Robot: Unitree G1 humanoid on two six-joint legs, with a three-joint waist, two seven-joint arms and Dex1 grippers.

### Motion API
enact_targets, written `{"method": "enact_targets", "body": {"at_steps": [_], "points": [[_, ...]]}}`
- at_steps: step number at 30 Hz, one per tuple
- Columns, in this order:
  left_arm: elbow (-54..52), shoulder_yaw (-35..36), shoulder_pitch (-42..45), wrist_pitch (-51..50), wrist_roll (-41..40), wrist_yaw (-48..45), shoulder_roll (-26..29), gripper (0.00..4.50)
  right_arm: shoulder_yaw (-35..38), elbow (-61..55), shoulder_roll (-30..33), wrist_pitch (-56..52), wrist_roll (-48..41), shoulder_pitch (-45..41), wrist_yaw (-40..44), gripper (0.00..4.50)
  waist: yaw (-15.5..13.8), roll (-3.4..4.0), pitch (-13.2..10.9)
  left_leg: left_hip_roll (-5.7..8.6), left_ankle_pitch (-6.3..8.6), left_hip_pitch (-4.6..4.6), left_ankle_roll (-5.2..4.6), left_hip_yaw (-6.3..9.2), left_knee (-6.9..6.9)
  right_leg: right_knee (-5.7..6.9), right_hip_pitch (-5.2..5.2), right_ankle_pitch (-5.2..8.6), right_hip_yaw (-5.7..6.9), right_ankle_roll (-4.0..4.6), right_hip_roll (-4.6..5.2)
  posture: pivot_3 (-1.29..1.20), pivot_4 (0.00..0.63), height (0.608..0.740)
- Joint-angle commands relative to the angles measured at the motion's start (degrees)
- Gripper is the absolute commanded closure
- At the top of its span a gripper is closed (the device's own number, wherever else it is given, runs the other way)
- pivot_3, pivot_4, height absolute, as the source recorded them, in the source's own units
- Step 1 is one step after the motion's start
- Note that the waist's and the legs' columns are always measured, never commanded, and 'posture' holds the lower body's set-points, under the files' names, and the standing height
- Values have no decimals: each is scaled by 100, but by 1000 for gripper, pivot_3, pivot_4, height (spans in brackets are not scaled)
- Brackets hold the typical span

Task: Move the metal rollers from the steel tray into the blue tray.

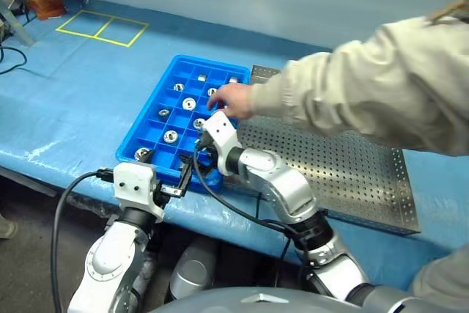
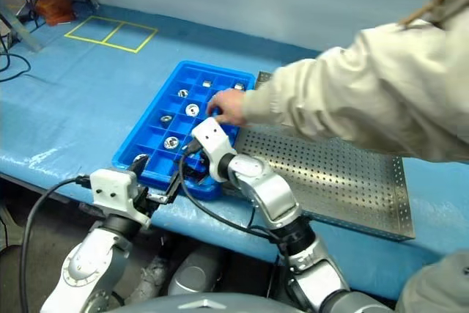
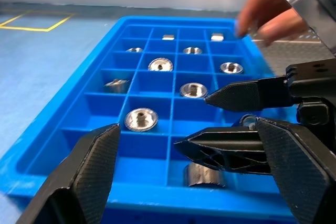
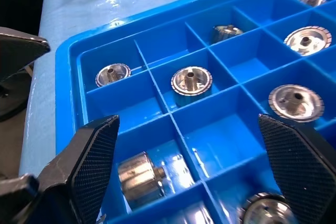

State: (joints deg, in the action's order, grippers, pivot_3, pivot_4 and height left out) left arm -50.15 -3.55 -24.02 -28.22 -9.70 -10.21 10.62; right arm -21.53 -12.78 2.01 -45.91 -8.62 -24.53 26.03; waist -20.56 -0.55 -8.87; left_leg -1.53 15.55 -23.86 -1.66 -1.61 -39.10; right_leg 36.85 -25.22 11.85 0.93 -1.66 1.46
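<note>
**Inspector A:** From the head views, the blue tray [image 1: 150, 131] lies just beside the steel tray [image 1: 344, 174], and a person's hand [image 1: 231, 99] reaches over the blue tray's far cells. The right wrist view does not give that layout.

**Inspector B:** Both wrist views give the cells. In the right wrist view, the right gripper [image 4: 189, 174] has its fingers spread wide with nothing between them; one of the metal rollers [image 4: 137, 177] lies on its side in the cell just beside one finger, apart from it.

**Inspector A:** And the left gripper [image 3: 197, 174]?

**Inspector B:** Fingers wide apart, empty, level with the tray's near rim. The right gripper's fingers [image 3: 247, 95] cross between them. Other rollers sit singly in cells beyond both grippers.
</note>
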Motion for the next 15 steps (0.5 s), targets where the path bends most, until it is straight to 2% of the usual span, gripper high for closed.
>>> {"method": "enact_targets", "body": {"at_steps": [1, 5, 15], "points": [[-30, -112, 27, -140, -160, -201, 163, 0, 7, -739, 213, -102, -275, 120, 241, 35, 55, 1, 0, 1, 0, 0, 0, 0, 1, 1, 7, 0, 0, -1, 0, 390, 150, 740], [9, -229, 127, -276, -202, -238, 233, 0, -11, -916, 389, -265, -261, 328, 125, 35, 211, 1, 0, -1, 1, -1, 1, -1, 1, 5, 7, -4, 1, -6, -6, 374, 150, 740], [-20, -384, 253, -559, -350, -372, 472, 0, 43, -928, 382, -410, -157, 478, -239, 35, 587, 1, 0, -2, 0, 9, 2, 14, -2, 5, 24, 1, 0, 3, -6, 359, 150, 740]]}}
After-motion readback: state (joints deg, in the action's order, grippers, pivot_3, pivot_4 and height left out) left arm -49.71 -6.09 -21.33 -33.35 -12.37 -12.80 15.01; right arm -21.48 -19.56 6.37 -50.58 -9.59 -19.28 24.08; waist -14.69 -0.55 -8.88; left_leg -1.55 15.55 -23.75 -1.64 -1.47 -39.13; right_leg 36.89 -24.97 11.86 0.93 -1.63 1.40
